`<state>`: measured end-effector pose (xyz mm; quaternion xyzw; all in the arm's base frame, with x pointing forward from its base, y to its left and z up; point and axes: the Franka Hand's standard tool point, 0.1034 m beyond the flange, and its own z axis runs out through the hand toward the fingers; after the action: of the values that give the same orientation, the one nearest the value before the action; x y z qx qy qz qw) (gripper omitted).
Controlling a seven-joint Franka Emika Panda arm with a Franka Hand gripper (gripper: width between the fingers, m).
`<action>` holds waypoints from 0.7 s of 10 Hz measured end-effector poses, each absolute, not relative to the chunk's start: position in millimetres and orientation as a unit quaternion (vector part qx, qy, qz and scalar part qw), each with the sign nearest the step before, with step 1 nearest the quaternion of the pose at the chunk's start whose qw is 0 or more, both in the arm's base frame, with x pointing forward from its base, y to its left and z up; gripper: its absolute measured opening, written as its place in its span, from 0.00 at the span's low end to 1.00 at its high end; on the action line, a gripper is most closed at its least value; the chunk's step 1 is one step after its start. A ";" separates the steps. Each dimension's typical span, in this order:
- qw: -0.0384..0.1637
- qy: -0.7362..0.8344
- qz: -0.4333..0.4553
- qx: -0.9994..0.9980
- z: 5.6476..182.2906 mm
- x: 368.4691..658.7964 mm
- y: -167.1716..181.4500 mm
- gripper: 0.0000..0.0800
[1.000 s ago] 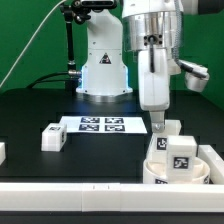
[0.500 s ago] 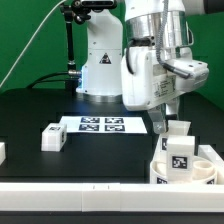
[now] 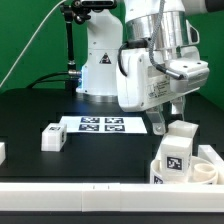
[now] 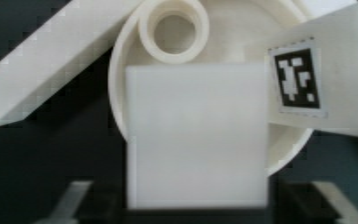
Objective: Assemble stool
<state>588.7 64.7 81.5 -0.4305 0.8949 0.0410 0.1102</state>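
The stool's round white seat (image 3: 205,172) lies at the exterior view's lower right, and two white legs stand on it. One leg (image 3: 177,157) shows a black-and-white tag; the other leg (image 3: 181,131) stands behind it. My gripper (image 3: 168,124), tilted, reaches down around that rear leg. In the wrist view this leg (image 4: 194,120) fills the middle over the seat (image 4: 286,150), with a dark gap between it and each of the fingers (image 4: 75,200). The gripper (image 4: 197,203) is open around it. The tagged leg (image 4: 318,75) stands beside. A third leg (image 3: 52,137) lies loose on the table.
The marker board (image 3: 100,125) lies flat mid-table. A low white wall (image 3: 70,190) runs along the front edge and shows as a white bar (image 4: 51,70) in the wrist view. A small white part (image 3: 2,152) sits at the far left. The robot's base (image 3: 105,70) stands behind.
The hand has turned from upright to tilted while on the rear leg, and its fingers have now parted from that leg.
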 end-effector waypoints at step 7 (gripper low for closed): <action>0.109 0.774 0.058 -0.621 101.4 597.2 80.4 0.81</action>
<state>597.2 80.4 101.4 -0.6209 0.7741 0.0577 0.1090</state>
